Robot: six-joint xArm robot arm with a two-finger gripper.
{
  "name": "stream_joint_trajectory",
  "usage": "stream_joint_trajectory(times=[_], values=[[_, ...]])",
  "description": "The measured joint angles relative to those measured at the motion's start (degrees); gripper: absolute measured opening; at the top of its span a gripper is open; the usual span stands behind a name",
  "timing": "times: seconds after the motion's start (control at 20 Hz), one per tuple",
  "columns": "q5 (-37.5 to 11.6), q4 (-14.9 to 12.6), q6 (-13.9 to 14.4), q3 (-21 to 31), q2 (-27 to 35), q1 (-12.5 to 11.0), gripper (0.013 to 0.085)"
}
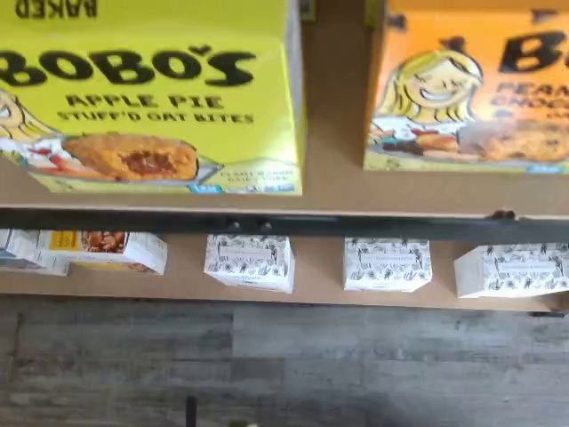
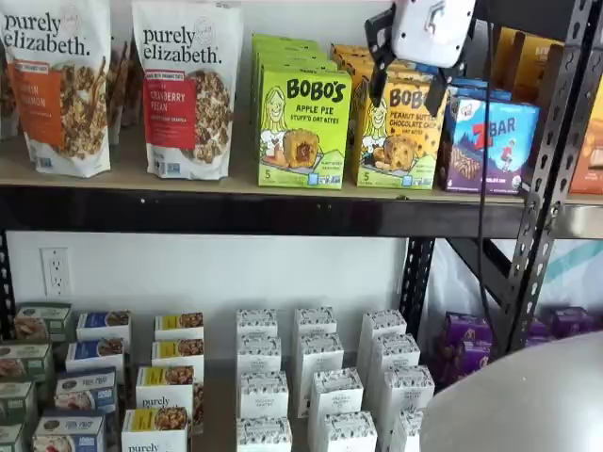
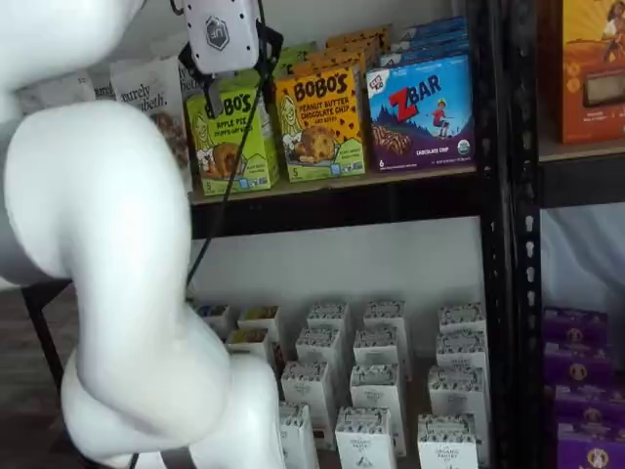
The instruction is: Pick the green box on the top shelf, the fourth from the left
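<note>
The green box [image 2: 303, 127] is a lime-green Bobo's Apple Pie box. It stands upright at the front of the top shelf [image 2: 236, 212], with more green boxes behind it. It also shows in a shelf view [image 3: 232, 137] and fills much of the wrist view [image 1: 151, 98]. My gripper [image 2: 408, 89] hangs in front of the shelf at box-top height, white body above and two black fingers below. A gap shows between the fingers, so it is open and empty. In a shelf view the gripper [image 3: 237, 83] overlaps the green box's top.
An orange Bobo's peanut butter box [image 2: 398, 132] stands right of the green box, then a blue ZBar box [image 2: 485, 141]. Granola bags [image 2: 188, 85] stand to the left. Small white boxes [image 2: 316, 377] fill the lower level. A black upright [image 2: 556, 141] stands at the right. My white arm [image 3: 98, 244] fills the left foreground.
</note>
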Motion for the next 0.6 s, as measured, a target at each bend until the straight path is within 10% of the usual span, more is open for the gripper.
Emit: stream_joint_trajectory(times=[0.6], values=[[-1.8, 0.8, 3.4, -7.0, 8.7, 3.5, 0.0850]])
